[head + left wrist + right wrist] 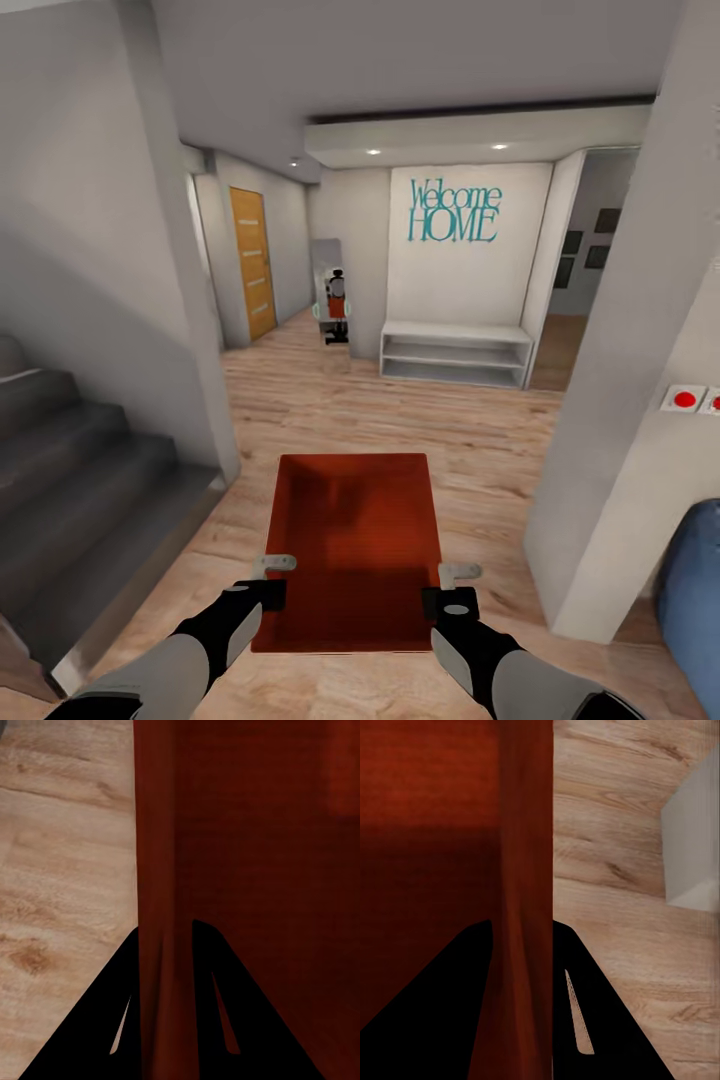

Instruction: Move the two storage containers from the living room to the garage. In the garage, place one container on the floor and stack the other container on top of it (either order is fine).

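At the left wall of the storage container (247, 832), left gripper (166, 945) fingers (105, 1020) clamped on the rim, one finger outside over the wood-plank floor (60, 870), the other inside the bin. At the opposite wall, right gripper (521, 937) fingers (600, 1020) clenched on the rim likewise, one inside, one outside. In the head view, left gripper (272, 577) and right gripper (450, 585) gripping the near ends of the two long walls of the orange-red storage container (355, 545), held level above the light wood-plank floor (400, 410), open top upward, interior bare, long axis pointing away from the robot. Just beyond the left arm, grey stairs (80, 460) against a white partition wall (100, 250). At the right, a white pillar (640, 350) carrying two red buttons (685, 400); a blue cushioned object (695, 590) at its foot. Ahead, well apart from the bin, a low white shelf unit (455, 353) under a wall reading "Welcome HOME" in teal letters (455, 212). Beside the shelf unit, a mirror (332, 290) reflecting the robot. Farther left, an orange-yellow door (252, 262).
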Controlling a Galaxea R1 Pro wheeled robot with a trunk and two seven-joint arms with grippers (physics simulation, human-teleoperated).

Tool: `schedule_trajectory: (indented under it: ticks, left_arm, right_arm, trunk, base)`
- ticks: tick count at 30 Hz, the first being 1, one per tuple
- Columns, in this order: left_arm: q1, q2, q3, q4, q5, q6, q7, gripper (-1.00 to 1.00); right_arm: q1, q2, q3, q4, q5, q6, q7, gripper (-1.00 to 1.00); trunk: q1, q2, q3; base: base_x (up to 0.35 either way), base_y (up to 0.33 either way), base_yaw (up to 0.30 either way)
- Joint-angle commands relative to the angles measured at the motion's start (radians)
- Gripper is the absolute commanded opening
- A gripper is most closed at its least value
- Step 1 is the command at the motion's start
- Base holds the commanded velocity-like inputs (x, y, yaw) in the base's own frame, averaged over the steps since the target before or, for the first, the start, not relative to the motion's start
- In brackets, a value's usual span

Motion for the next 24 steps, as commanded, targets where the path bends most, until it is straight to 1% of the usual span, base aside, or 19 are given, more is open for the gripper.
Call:
schedule_trajectory:
  ticks: [1, 5, 24]
  left_arm:
    - [-0.001, 0.016, 0.050, -0.005, -0.017, 0.007, 0.010, -1.00]
    - [-0.001, 0.016, 0.050, -0.005, -0.017, 0.007, 0.010, -1.00]
    - [-0.001, 0.016, 0.051, -0.005, -0.017, 0.007, 0.010, -1.00]
  right_arm:
    - [-0.001, -0.004, -0.016, 0.003, -0.004, -0.004, -0.009, -1.00]
    - [-0.001, -0.005, -0.016, 0.003, -0.004, -0.004, -0.009, -1.00]
    - [-0.001, -0.004, -0.016, 0.003, -0.004, -0.004, -0.009, -1.00]
  trunk:
    - [0.001, -0.002, -0.002]
    - [0.001, -0.002, -0.002]
    - [0.001, -0.002, -0.002]
  base:
    - [0.322, 0.000, -0.122]
    - [0.322, 0.000, -0.060]
    - [0.322, 0.000, -0.001]
